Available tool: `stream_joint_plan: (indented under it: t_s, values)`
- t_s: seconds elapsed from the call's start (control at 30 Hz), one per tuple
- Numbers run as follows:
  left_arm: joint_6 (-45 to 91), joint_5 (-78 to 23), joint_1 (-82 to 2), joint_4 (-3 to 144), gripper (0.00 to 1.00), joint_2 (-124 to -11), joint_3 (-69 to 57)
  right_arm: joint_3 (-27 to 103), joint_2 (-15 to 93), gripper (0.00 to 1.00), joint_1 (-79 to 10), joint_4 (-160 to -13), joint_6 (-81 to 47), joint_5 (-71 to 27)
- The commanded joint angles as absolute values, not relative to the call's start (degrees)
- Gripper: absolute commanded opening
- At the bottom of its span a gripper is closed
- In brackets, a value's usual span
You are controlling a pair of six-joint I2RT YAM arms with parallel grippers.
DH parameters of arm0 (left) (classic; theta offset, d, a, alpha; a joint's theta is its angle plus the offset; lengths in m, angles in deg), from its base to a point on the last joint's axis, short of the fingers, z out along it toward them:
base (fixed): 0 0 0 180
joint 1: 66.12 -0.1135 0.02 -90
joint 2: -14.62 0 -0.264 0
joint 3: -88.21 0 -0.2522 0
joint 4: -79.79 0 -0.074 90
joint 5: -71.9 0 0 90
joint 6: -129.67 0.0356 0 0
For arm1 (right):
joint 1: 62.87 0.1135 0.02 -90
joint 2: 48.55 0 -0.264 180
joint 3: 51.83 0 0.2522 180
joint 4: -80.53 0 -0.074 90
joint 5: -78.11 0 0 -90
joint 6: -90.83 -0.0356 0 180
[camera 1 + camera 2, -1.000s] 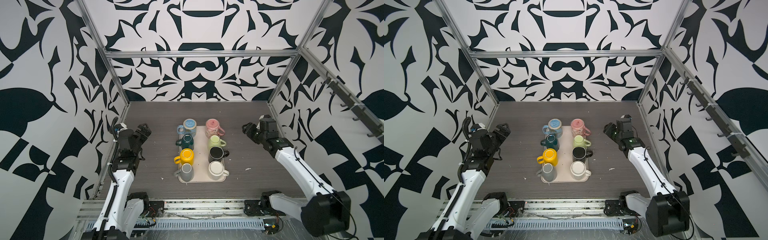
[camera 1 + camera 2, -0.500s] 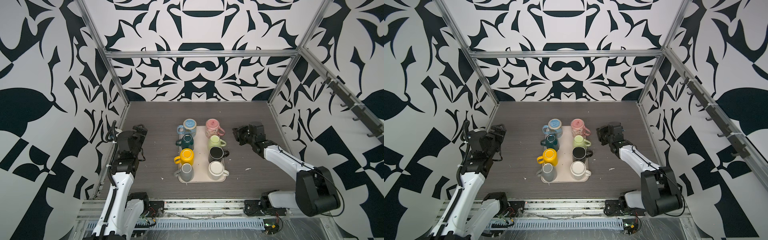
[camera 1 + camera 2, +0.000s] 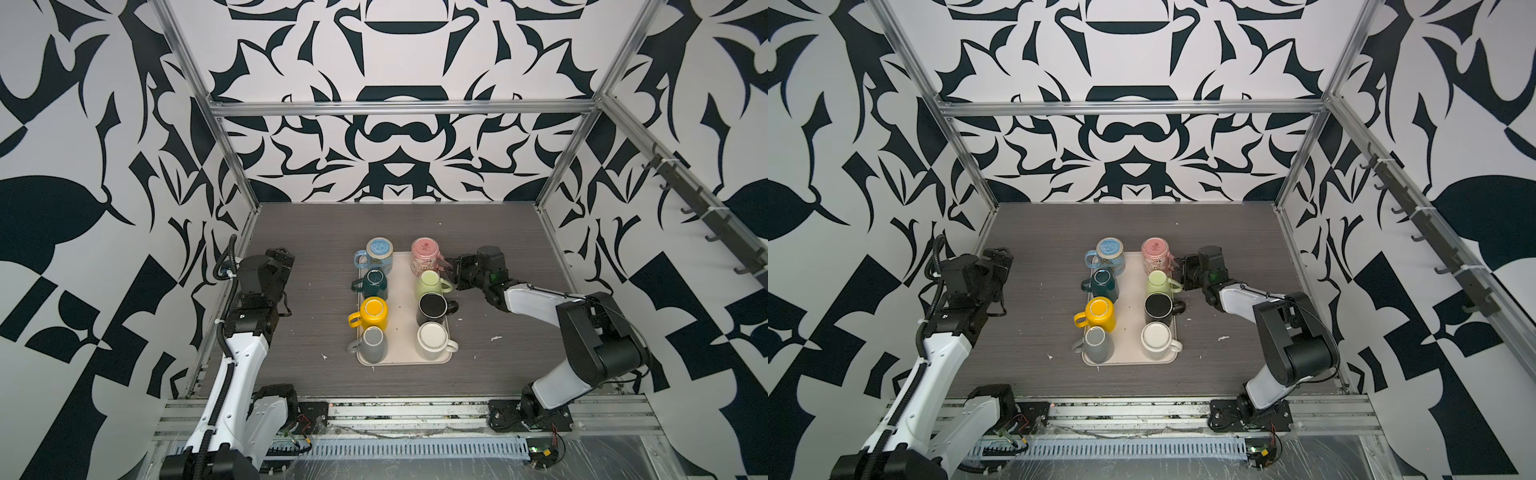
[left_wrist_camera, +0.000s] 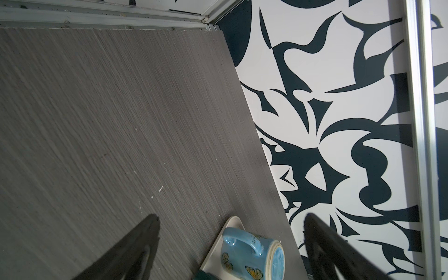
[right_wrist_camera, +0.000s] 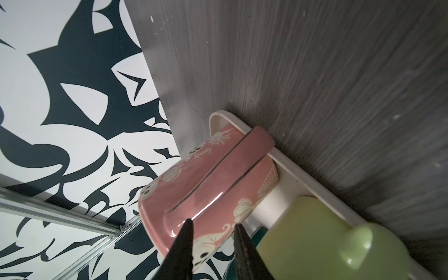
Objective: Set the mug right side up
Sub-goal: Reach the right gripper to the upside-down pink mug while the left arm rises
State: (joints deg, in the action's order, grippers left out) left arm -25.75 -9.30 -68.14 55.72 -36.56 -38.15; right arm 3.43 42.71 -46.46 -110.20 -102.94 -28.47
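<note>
Both top views are bright and evenly lit by diffuse light from overhead. The mugs throw only short, soft shadows on the tray (image 3: 401, 266), and the arms leave faint ones on the counter (image 3: 316, 241). The aluminium frame rails (image 3: 399, 109) run straight toward the picture edges. Plastic film (image 3: 1350, 457) below the counter's near edge catches pale glare.

In the left wrist view the counter grain is crisp, while the left gripper (image 4: 231, 217) is a dark, soft-edged blur.

In the right wrist view motion blur smears the counter. The pink mug (image 5: 169, 194) carries a thin white glare streak on its handle. The green mug (image 5: 315, 230) is out of focus, and the right gripper (image 5: 213, 222) is a black silhouette.
</note>
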Motion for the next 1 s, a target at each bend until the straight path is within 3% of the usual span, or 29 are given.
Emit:
stream_joint_plan:
  t_s: [0.0,0.97]
  values:
    - [-27.19,-8.38,-68.32,55.66,0.96,-36.87,-37.42,6.05,42.32,0.34,-46.28,-113.61,-104.50,-28.25]
    - [-29.32,-9.93,-68.32,57.24,0.96,-39.43,-38.10,9.92,51.35,0.37,-46.29,-120.24,-105.47,-26.66]
